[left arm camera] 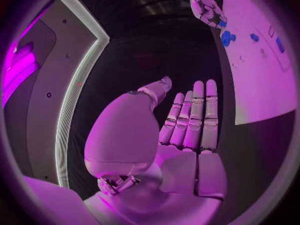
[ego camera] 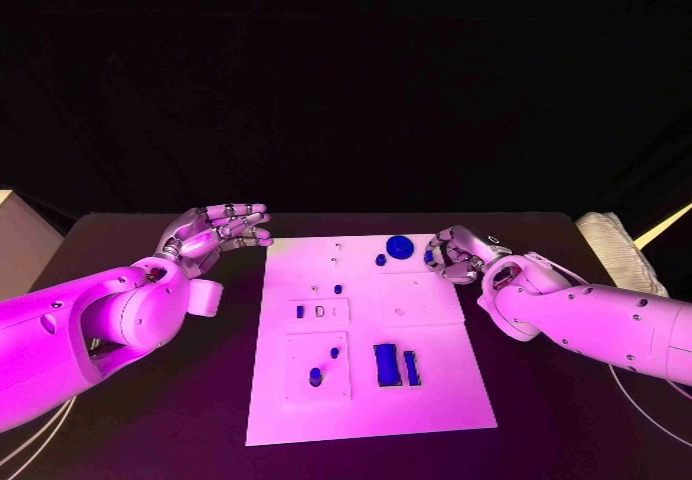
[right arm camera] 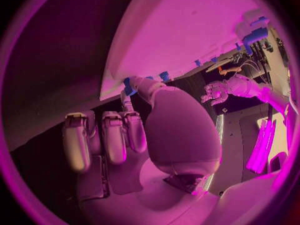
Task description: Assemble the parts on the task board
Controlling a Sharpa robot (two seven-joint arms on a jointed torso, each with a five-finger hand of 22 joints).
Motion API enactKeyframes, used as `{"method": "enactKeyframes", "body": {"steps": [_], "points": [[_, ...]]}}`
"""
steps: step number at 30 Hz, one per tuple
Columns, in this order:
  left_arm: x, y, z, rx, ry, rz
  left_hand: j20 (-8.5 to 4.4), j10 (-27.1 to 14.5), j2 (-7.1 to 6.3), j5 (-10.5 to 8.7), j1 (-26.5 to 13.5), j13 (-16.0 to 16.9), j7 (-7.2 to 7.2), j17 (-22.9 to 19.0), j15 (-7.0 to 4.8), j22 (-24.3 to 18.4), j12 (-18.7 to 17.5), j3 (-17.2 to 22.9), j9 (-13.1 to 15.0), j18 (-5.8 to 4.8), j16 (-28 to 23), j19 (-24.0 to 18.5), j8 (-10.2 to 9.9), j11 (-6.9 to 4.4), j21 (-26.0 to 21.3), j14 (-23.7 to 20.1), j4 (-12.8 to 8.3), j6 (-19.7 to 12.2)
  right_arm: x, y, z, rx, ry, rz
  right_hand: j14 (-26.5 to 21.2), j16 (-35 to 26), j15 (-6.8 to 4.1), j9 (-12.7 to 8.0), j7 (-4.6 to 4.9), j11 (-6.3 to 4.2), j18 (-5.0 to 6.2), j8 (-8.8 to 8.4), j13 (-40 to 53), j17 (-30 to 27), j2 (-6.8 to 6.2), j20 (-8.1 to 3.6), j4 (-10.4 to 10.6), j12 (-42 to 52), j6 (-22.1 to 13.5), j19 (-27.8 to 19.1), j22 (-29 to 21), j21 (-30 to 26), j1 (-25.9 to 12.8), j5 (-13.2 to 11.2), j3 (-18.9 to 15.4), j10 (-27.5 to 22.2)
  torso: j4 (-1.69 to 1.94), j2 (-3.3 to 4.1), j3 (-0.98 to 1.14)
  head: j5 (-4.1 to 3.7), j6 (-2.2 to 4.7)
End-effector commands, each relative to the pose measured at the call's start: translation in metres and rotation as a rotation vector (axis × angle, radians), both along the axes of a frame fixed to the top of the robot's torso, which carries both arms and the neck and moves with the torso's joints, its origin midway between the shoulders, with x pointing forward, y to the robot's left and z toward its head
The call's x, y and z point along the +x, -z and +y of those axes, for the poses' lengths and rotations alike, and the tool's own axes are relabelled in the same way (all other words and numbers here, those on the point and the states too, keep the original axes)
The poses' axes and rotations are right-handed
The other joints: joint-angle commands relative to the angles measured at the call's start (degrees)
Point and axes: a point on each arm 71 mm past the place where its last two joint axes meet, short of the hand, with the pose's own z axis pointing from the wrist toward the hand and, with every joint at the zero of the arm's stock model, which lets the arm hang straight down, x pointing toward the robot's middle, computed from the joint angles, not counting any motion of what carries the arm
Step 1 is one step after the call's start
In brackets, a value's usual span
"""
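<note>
Parts are the concern, and the right hand (ego camera: 459, 254) sits at the task board (ego camera: 433, 400)'s far right corner with a small blue part (right arm camera: 129, 86) at its fingertip, apparently being let go where it stands on the board. Beside it lies a round blue part (ego camera: 400, 244), with two blue bars (ego camera: 395, 364) nearer the robot. Left hand (ego camera: 216, 234) hovers off the board's far left corner, fingers extended and holding nothing, seemingly keeping clear.

Black table (ego camera: 159, 420) across the lower half, bathed in magenta light. Beyond its far edge, unbroken darkness. At the left edge, a pale boxy block (ego camera: 18, 240). At the right edge, a pale ribbed cushion-like object (ego camera: 611, 245), with a thin bright diagonal strip (ego camera: 663, 226) just beside it. In the left wrist view, a glowing pale curved band (left arm camera: 74, 100) edging a dark panel.
</note>
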Motion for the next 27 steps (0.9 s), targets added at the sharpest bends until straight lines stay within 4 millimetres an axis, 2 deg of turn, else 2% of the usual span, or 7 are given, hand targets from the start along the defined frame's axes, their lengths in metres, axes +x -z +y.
{"method": "enactKeyframes", "body": {"steps": [1, 10, 16, 18, 21, 22, 27], "points": [[0.0, -0.001, -0.002, -0.003, 0.012, -0.007, -0.06, -0.3, 0.34, 0.17, -0.29, 0.02, 2.34, 0.07, 0.05, 0.1, -0.19, -0.01, -0.09, 0.39, 0.22, -0.41, -0.12, 0.11, 0.34, -0.49, -0.36, -0.44, 0.0, 0.0, 0.001, -0.001, -0.014, -0.001, 5.97, 0.21, 0.54, -0.14, 0.04, 0.46, -0.78, -0.38, 10.39, 15.1, -0.4, 0.53, -0.28, -0.44, -0.68, 5.05, 13.83, -0.13, -0.28, -0.35, -0.04, 1.46, 0.01, -0.01, -0.03, 0.07, -0.06], [0.0, -0.001, -0.002, -0.003, 0.011, -0.006, -0.06, -0.3, 0.34, 0.17, -0.29, 0.02, 2.34, 0.07, 0.05, 0.1, -0.19, -0.01, -0.09, 0.39, 0.22, -0.41, -0.12, 0.11, 0.34, -0.49, -0.36, -0.44, -0.001, 0.0, 0.001, 0.004, -0.013, -0.005, 5.97, 0.21, 1.05, -0.76, 0.68, 1.05, -0.7, -1.65, 9.52, 15.1, -1.61, 1.0, -0.52, -1.12, -2.02, 4.91, 13.66, -0.43, -0.94, -0.21, -0.85, 0.5, 0.03, -0.02, -0.05, 0.12, -0.11], [0.0, -0.001, -0.001, -0.002, 0.01, -0.006, -0.06, -0.3, 0.34, 0.17, -0.29, 0.02, 2.34, 0.07, 0.05, 0.1, -0.19, -0.01, -0.09, 0.39, 0.22, -0.41, -0.12, 0.11, 0.34, -0.49, -0.36, -0.44, -0.002, -0.001, 0.002, 0.011, -0.018, -0.016, 5.97, 0.21, 2.03, -2.09, 1.77, 2.06, -0.68, -5.08, 8.23, 15.1, -1.68, 1.96, -0.7, -2.1, -5.78, 4.87, 13.63, -0.55, 0.04, 0.19, -6.06, -1.01, 0.01, -0.01, -0.02, 0.08, -0.13], [0.0, -0.001, -0.001, -0.002, 0.009, -0.006, -0.06, -0.3, 0.34, 0.17, -0.29, 0.02, 2.34, 0.07, 0.05, 0.1, -0.19, -0.01, -0.09, 0.39, 0.22, -0.41, -0.12, 0.11, 0.34, -0.49, -0.36, -0.44, -0.003, -0.002, 0.003, 0.015, -0.02, -0.025, 5.97, 0.21, 2.41, -3.52, 2.23, 2.38, -0.7, -7.82, 7.44, 15.1, 0.43, 2.49, 1.0, -2.64, -10.15, 4.91, 13.69, -0.49, 3.02, -0.55, -15.62, -1.91, -0.01, -0.02, 0.0, 0.12, -0.12], [0.0, -0.001, 0.0, -0.001, 0.008, -0.006, -0.06, -0.3, 0.34, 0.17, -0.29, 0.02, 2.34, 0.07, 0.05, 0.1, -0.19, -0.01, -0.09, 0.39, 0.22, -0.41, -0.12, 0.11, 0.34, -0.49, -0.36, -0.44, -0.005, -0.004, 0.002, 0.025, -0.023, -0.038, 5.97, 0.21, 2.7, -4.93, 2.46, 2.92, -0.66, -10.15, 6.9, 15.1, 0.53, 2.71, 8.28, -2.84, -13.33, 4.86, 13.66, -0.63, 8.88, -1.37, -25.61, -2.4, -0.01, -0.04, -0.02, 0.08, -0.09], [0.0, -0.001, 0.0, -0.001, 0.007, -0.006, -0.06, -0.3, 0.34, 0.17, -0.29, 0.02, 2.34, 0.07, 0.05, 0.1, -0.19, -0.01, -0.09, 0.39, 0.22, -0.41, -0.12, 0.11, 0.34, -0.49, -0.36, -0.44, -0.006, -0.005, 0.002, 0.029, -0.024, -0.041, 5.97, 0.21, 2.89, -5.26, 2.63, 2.89, -0.66, -10.75, 6.76, 15.1, -0.04, 2.7, 12.35, -2.86, -13.83, 4.88, 13.68, -0.61, 11.09, -1.68, -27.63, -2.52, -0.01, -0.06, -0.03, 0.08, -0.09], [0.001, -0.001, 0.001, 0.0, 0.003, -0.007, -0.06, -0.3, 0.34, 0.17, -0.29, 0.02, 2.34, 0.07, 0.05, 0.1, -0.19, -0.01, -0.09, 0.39, 0.22, -0.41, -0.12, 0.11, 0.34, -0.49, -0.36, -0.44, -0.013, -0.013, 0.0, 0.067, -0.029, -0.061, 5.97, 0.21, 2.82, -5.48, 2.68, 2.99, -0.67, -11.07, 6.63, 15.1, -0.57, 2.78, 13.03, -2.91, -14.53, 4.89, 13.7, -0.59, 11.73, -2.03, -28.41, -2.64, -0.12, -0.13, -0.05, 0.11, -0.09]]}}
